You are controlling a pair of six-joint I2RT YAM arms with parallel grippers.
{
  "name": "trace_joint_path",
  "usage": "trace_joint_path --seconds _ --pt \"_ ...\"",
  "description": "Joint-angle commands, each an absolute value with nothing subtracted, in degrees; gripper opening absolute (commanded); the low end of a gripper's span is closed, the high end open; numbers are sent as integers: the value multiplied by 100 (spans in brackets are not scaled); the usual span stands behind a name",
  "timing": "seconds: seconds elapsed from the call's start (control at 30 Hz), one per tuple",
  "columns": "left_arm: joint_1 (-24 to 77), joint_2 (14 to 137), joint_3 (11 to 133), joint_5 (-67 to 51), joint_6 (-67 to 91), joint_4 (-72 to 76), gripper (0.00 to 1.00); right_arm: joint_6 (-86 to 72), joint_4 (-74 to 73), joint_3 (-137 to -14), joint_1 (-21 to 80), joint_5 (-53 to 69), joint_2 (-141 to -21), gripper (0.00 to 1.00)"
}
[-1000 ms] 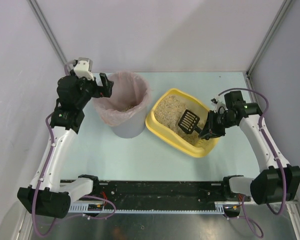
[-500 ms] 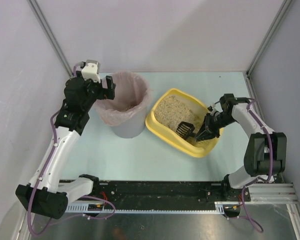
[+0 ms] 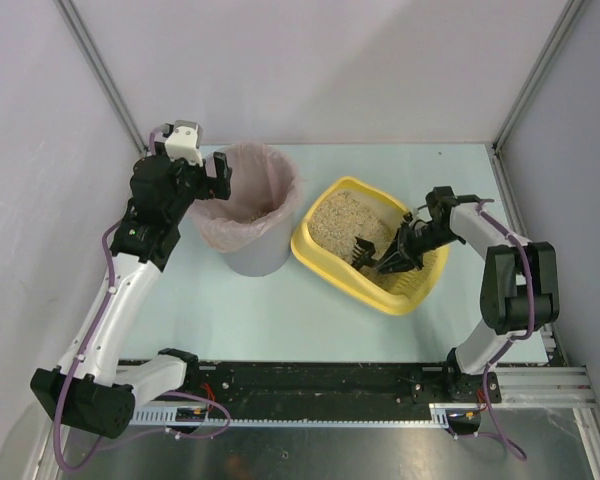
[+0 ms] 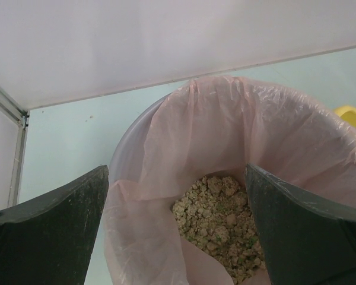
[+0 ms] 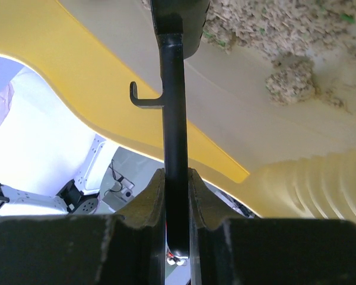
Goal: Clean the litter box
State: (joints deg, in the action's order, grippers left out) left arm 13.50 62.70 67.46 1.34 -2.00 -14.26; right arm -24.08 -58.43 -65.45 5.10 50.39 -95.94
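Since a second ago, the right arm has been folded in toward the litter box, and the black scoop, then held flat above the litter with its slotted face up, has been tipped down so that its head is set into the sand near the middle of the tray. The scoop's thin handle is clamped between the nearly closed jaws of the right gripper. This is judged to be the start of another scooping stroke, with cleaning not yet finished. The yellow litter box is placed on the pale table, right of centre, just beside the grey bin with its pink liner. The left gripper has been shifted slightly toward the bin and is held over its far-left rim, jaws spread wide with nothing gripped. Clumped litter is seen at the bottom of the liner. From above, the scoop's head is foreshortened. In the right wrist view it is cut off at the top edge, so whether anything has been gathered cannot be told. A small loose clump is seen lying apart from the main bed of sand.
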Motion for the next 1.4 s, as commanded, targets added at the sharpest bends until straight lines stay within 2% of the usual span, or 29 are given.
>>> trace_joint_path --seconds 0.0,0.3,0.63,0.97,1.37 --pt "1397 6196 6732 176 -430 -1274 100 -3286 -4186 -6504 816 4561 -9905 0" --pt "1406 6144 6697 246 -518 -1266 100 -4322 -2429 -6249 1186 4509 -10344 0" --pt "1406 6161 6688 141 -483 -1266 100 -4667 -1275 -5872 1371 4552 -10371 0" --pt "1406 6187 6688 53 -396 -1266 100 -5404 367 -4844 1002 5176 -9502 0" --pt "1406 6222 6680 -105 -378 -1257 100 -5704 370 -4474 466 5642 -8702 0"
